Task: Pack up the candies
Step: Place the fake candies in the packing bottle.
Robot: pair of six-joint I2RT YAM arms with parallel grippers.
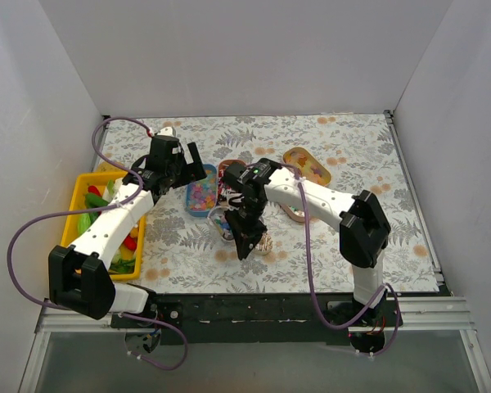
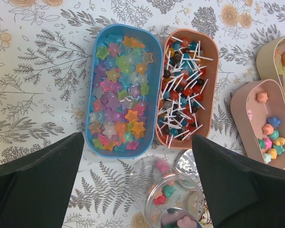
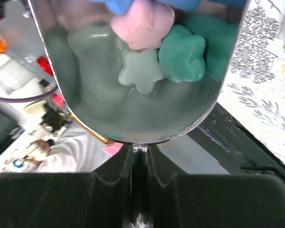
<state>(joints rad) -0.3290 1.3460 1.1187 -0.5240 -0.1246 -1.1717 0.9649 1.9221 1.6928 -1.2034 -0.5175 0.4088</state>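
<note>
My right gripper (image 3: 138, 156) is shut on the handle of a metal scoop (image 3: 133, 95). The scoop holds star candies: a pink one (image 3: 142, 23), a dark green one (image 3: 183, 52) and a pale green one (image 3: 140, 71). In the left wrist view the scoop (image 2: 178, 219) sits at the mouth of a clear jar (image 2: 173, 194) standing upright with a few candies inside. My left gripper (image 2: 137, 156) is open and empty above the jar. Beyond it are a blue tray of star candies (image 2: 121, 90) and an orange tray of lollipop sticks (image 2: 185, 95).
A pink tray (image 2: 263, 126) with a few candies and a beige tray (image 2: 280, 61) lie to the right. A shiny lid (image 2: 187, 164) lies beside the jar. A yellow bin (image 1: 82, 205) of toy vegetables stands at the left of the table. White walls enclose the floral mat.
</note>
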